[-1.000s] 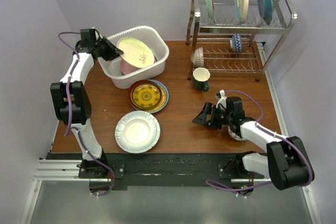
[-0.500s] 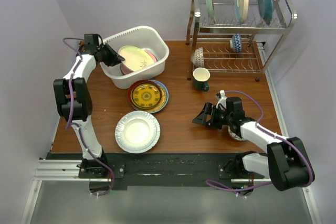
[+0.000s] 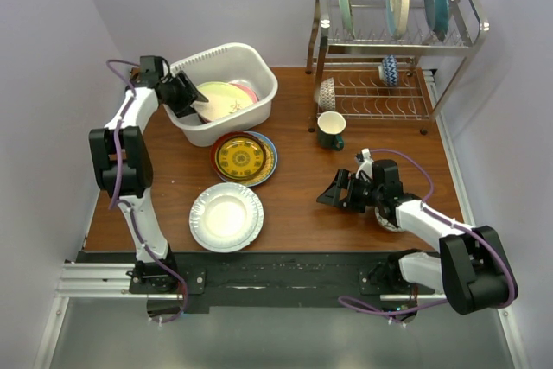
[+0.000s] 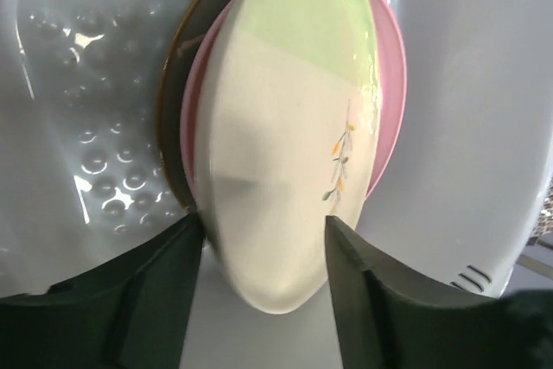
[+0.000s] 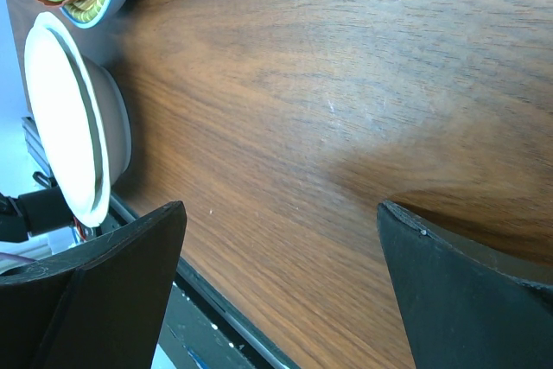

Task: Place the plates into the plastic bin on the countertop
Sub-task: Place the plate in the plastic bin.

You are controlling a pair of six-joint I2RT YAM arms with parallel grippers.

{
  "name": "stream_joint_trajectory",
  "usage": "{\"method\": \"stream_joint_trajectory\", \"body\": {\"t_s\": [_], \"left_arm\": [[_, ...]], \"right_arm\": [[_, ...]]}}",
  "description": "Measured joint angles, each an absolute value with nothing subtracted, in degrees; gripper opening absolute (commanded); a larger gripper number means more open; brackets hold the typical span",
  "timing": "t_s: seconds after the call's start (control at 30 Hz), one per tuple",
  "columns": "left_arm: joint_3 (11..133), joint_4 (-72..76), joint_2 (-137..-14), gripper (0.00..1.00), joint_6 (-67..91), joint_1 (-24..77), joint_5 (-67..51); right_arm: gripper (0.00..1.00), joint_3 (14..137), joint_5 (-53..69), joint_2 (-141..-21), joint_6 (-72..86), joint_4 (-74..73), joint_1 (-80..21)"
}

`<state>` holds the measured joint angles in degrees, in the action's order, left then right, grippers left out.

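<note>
Our left tool (image 3: 197,103) (image 4: 263,235) is inside the plastic bin (image 3: 261,84). Its jaws stand parted on either side of the near rim of the cream plate (image 3: 223,99), no longer clamping it; we cannot tell whether a finger touches it. That plate lies on the pink plate (image 4: 390,66), with a dark-rimmed plate (image 4: 166,110) beneath. The bin's left wall is close behind the tool, so room there is tight. Our right tool (image 3: 328,187) (image 5: 281,248) hovers wide open and empty over the worktop (image 3: 298,205), with bare wood running from it to the white plate (image 3: 226,216) and the yellow patterned plate (image 3: 241,156). The mug (image 3: 330,131) and dish rack (image 3: 371,103) sit farther back. A second ago the left tool gripped the cream plate, tilted higher at the bin's left rim; the right arm has not moved.
</note>
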<state>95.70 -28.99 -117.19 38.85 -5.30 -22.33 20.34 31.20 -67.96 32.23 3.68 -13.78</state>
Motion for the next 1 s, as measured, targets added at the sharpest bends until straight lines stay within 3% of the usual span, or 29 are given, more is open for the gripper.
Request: {"method": "stream_joint_trajectory", "body": {"t_s": [0.27,0.6,1.0], "left_arm": [[98.08,-30.98,-116.88,0.92,34.76,-4.93,-19.53],[102.96,-34.24,-112.9,0.98,30.35,-5.63,-16.25],[104.01,-30.48,-102.35,1.0,31.99,-5.45,-24.34]], "right_arm": [[0.97,20.34,31.2,-67.96,32.23,3.7,-13.78],[0.97,20.32,31.2,-67.9,32.23,3.68,-13.78],[0.97,20.21,31.2,-67.79,32.21,3.73,-13.78]]}}
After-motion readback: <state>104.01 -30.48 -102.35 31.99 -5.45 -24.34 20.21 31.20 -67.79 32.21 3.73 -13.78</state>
